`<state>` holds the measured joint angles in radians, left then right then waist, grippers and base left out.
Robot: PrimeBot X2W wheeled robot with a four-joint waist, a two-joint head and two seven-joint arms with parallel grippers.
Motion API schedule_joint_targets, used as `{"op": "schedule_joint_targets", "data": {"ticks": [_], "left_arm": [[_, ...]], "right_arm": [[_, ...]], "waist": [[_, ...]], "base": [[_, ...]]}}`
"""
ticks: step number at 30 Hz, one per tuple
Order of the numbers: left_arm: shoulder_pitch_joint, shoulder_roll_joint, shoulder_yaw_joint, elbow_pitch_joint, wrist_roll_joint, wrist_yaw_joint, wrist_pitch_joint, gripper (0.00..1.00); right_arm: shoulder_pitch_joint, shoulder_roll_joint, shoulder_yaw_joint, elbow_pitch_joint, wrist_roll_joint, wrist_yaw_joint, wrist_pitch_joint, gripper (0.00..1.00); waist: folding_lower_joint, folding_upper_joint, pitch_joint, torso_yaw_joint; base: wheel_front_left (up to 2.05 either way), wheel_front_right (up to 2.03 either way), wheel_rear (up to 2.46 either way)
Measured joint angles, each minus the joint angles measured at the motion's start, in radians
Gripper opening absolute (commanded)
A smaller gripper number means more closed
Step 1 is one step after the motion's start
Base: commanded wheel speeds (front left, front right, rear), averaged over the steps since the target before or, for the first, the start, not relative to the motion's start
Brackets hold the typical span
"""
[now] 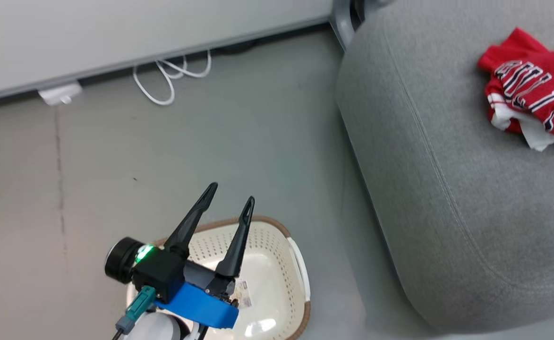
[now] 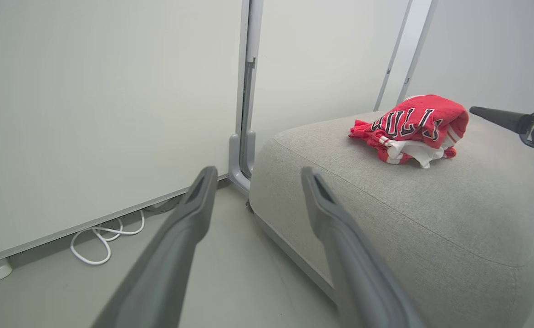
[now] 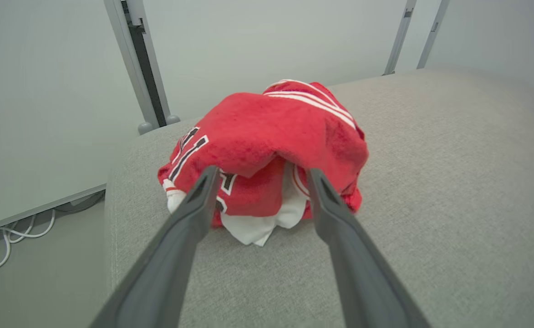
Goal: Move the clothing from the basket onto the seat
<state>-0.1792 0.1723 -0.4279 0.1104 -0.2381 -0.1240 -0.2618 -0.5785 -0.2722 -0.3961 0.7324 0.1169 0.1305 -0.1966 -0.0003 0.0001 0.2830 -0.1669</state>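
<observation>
Both open, my right end effector [image 3: 262, 172] close to the clothing [image 3: 271, 132] on the seat [image 3: 430, 182] and left end effector [image 1: 231, 192] over the basket [image 1: 267, 241], I'd retreat straight, snagging nothing.

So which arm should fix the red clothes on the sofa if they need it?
Right. The right tool, open, points straight at the clothing on the seat, close to the pile. The left tool hangs open over the basket, away from it.
</observation>
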Motion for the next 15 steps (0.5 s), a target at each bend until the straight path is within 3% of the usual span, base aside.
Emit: {"op": "schedule_joint_targets", "data": {"ticks": [15], "left_arm": [[0.123, -0.072, 0.095, 0.075, -0.006, -0.006, 0.000, 1.00]], "right_arm": [[0.361, 0.118, 0.081, -0.359, 0.010, 0.000, 0.073, 1.00]], "waist": [[0.0000, 0.0000, -0.191, 0.128]], "base": [[0.00, 0.00, 0.00]]}}
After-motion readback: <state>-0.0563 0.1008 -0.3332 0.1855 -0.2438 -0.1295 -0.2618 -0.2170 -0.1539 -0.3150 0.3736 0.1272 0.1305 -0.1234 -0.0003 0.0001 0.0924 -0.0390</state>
